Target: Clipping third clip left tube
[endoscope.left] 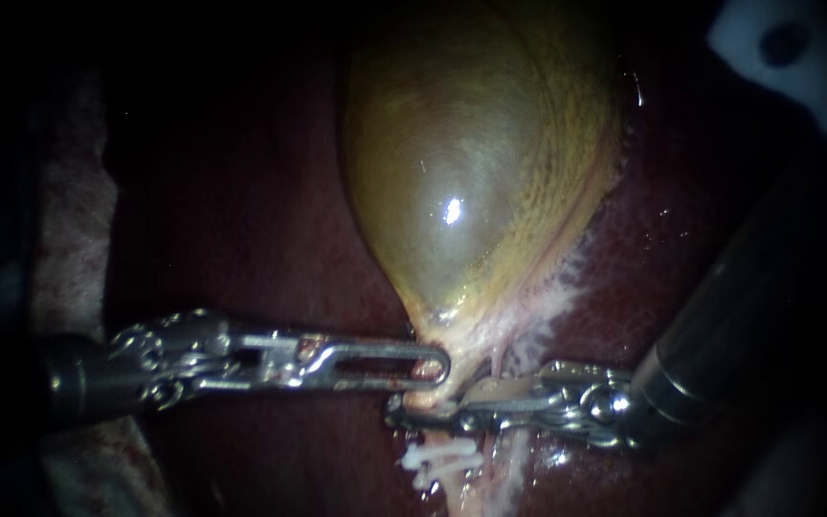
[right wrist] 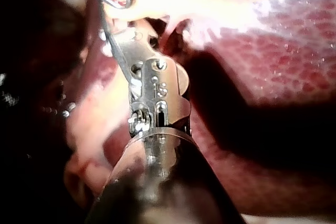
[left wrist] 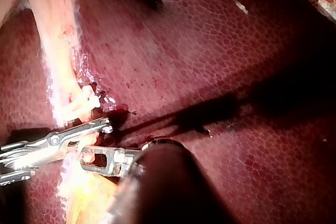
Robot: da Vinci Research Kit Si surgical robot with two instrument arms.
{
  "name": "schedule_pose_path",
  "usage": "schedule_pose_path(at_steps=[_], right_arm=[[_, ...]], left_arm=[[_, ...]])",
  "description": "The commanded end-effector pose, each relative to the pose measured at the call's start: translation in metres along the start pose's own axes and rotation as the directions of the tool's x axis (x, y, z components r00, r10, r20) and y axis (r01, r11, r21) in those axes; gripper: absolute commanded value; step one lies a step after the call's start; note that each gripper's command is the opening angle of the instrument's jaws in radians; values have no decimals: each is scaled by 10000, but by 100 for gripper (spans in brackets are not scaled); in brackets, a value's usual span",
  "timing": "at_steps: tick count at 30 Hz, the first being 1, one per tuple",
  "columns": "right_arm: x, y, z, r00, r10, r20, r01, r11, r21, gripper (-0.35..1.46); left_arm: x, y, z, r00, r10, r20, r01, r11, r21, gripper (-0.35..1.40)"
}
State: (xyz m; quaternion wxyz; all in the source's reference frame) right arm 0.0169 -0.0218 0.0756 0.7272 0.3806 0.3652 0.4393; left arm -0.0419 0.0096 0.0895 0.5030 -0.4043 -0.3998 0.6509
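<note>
Endoscope view: the pale, soft, slippery left tube, judged easily torn, is straddled by the right instrument's open pincer just beside two white plastic clips, while the yellow-green gallbladder is gripped at its neck by the left instrument's pincer.

so the left instrument reaches in flat, jaws pinched on the gallbladder neck, and the right instrument slants down from upper right, tip just beneath it

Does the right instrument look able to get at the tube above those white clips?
Probably yes: the right instrument lies across the tube just above the clips; the left instrument holds the gallbladder higher up, clear of it.
</note>
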Motion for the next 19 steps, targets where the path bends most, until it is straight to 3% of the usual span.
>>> schedule_pose_path(at_steps=[1, 19], right_arm=[[0, 0, 0, 10000, -6, -2, 6, 10000, 2, -35], [-3, 1, 0, 10000, 86, 8, -86, 10000, 43, -35]], left_arm=[[0, 0, 0, 10000, 0, 0, 0, 10000, -2, -35], [0, 0, 0, 10000, 1, 1, -1, 10000, -4, -35]])
